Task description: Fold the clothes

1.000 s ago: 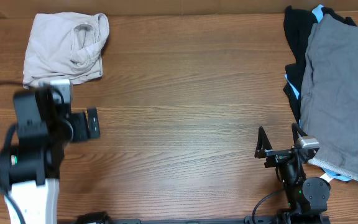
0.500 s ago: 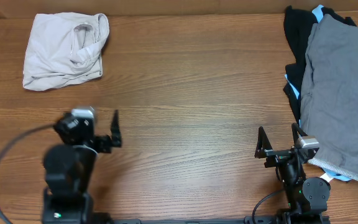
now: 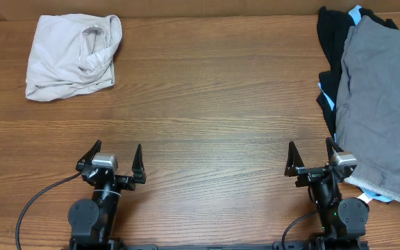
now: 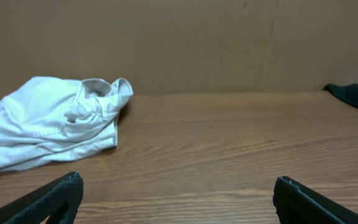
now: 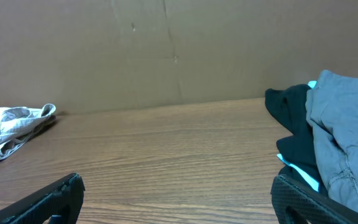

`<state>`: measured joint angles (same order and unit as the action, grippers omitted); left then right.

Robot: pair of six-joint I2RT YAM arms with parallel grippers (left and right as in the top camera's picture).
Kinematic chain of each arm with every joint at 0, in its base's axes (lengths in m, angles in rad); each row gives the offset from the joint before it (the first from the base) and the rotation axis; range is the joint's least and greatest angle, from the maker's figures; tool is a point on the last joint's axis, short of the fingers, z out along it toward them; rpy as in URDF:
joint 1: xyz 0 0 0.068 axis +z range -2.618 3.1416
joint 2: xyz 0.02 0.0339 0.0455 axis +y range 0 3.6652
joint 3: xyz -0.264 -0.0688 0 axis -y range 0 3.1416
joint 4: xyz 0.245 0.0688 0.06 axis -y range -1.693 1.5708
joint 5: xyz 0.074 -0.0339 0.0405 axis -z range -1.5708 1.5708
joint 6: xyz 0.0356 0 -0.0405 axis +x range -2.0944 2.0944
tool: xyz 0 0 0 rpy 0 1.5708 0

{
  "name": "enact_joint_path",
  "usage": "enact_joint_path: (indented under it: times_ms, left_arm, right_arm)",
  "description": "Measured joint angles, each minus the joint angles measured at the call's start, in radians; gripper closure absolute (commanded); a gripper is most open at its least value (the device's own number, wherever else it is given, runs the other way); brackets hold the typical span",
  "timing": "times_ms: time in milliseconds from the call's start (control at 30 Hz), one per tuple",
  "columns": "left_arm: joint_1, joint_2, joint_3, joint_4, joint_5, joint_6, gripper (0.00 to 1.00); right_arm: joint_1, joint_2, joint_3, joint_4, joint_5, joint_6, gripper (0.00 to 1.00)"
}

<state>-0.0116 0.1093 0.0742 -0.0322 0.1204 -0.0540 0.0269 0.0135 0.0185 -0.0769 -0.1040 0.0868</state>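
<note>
At the far-left corner of the table, the white garment is seen lying in a compact folded bundle, touched by nothing. The left gripper is parked at the near edge, jaws spread wide and empty. The right gripper is likewise open and empty, just beside the grey garment piled over the black garment. The folding is judged finished, though roughly
</note>
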Motion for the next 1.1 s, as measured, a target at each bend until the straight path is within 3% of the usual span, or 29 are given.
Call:
enact_joint_path:
  times_ms: [367, 1100]
  left_arm:
    - [0.047, -0.089, -0.06, -0.034, 0.0, -0.003, 0.0]
    - [0.047, -0.092, -0.062, -0.035, 0.0, -0.003, 0.0]
  right_arm:
    - [0.0, 0.0, 0.0, 0.0, 0.0, 0.0, 0.0]
    - [0.0, 0.0, 0.0, 0.0, 0.0, 0.0, 0.0]
